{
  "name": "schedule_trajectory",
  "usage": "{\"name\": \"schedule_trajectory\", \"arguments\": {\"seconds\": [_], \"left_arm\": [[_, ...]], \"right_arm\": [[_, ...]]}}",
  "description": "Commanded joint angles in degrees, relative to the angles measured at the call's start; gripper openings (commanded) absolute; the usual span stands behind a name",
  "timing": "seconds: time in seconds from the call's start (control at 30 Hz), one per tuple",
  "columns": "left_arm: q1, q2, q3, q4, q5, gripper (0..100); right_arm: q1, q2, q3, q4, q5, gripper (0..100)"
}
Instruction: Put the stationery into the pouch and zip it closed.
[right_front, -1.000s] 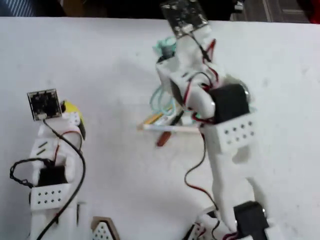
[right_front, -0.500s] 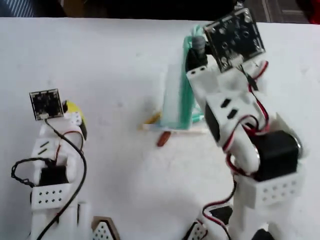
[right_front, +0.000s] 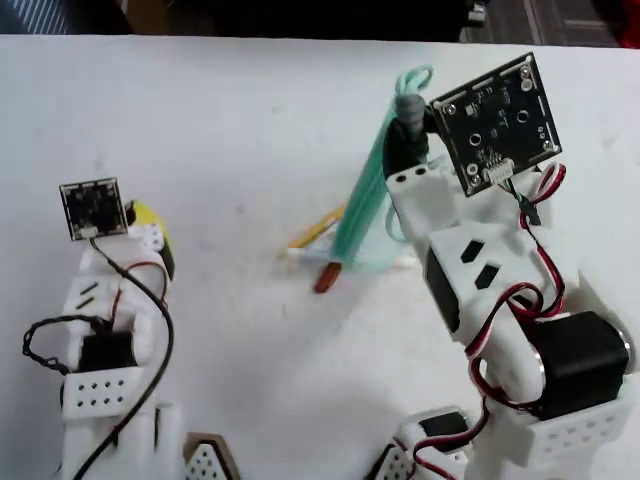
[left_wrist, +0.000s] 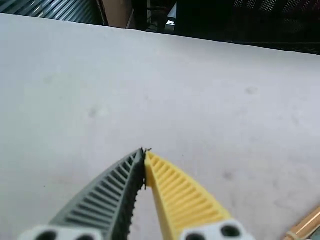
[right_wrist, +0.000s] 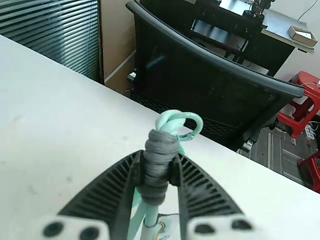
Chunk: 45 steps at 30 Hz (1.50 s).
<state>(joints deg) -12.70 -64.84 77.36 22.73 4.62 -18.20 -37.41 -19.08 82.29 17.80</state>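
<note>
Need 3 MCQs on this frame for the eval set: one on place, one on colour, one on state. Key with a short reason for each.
1. Where is the pouch?
A) lying flat, untouched
B) gripped by the right hand
C) gripped by a person

2. What colours are the left hand fingers?
A) grey and yellow
B) both black
C) red and white

3. What state is the left hand in?
A) wide open
B) shut, empty
C) shut on a pencil

Key:
1 B, the right hand clamps the pouch's grey-wrapped loop.
2 A, the left wrist view shows one grey finger and one yellow one.
3 B, its tips meet with nothing between them.
</note>
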Motion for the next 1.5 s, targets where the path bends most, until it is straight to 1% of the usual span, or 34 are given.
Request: {"name": "schedule_trajectory", "arguments": {"seconds": [0.0, 0.33, 0.43, 0.7, 0.8, 0.87, 0.93, 1.0, 1.07, 1.23, 1.33, 1.47], "left_arm": [[0.57, -1.1, -0.35, -0.88, 0.44, 2], [0.57, -1.1, -0.35, -0.88, 0.44, 2], [0.66, -1.1, -0.35, -1.05, -1.67, 2], [0.66, -1.1, -0.35, -1.14, -1.67, 2], [0.66, -1.1, -0.35, -1.23, -1.76, 2], [0.66, -1.1, -0.35, -1.23, -1.76, 2], [0.84, -1.19, -0.35, -1.23, -1.76, 2], [2.33, -1.27, -0.35, -0.97, -1.85, 2], [4.53, -1.27, -0.35, -0.88, -2.02, 2], [12.53, -1.27, 0.18, -1.49, -5.36, 2], [17.8, -1.27, -1.93, -2.2, -5.45, 2], [23.08, -1.01, -5.8, -2.2, -5.45, 2]], "right_arm": [[0.31, -1.27, -2.73, 0.13, 0.79, 1.7], [0.31, -1.1, -2.46, 0.31, 0.79, 1.7], [0.04, -0.84, -2.46, 2.07, 0.79, 1.7], [-0.57, -1.36, -2.9, 4.18, 0.53, 1.7], [-5.41, -1.36, -2.9, 7.16, 0.88, 1.7], [-11.03, -1.36, -2.9, 9.98, 1.23, 1.7], [-17.54, -1.36, -2.9, 12.79, 4.13, 1.7], [-23.6, -1.36, -2.64, 14.99, 6.24, 1.7], [-27.74, -1.27, -2.37, 15.96, 6.33, 1.7], [-32.48, -0.84, -2.55, 14.99, 3.69, 1.7], [-32.75, -0.04, -2.46, 14.02, 3.69, 1.7], [-32.75, 0.22, -2.46, 15.6, 3.6, 1.7]]}}
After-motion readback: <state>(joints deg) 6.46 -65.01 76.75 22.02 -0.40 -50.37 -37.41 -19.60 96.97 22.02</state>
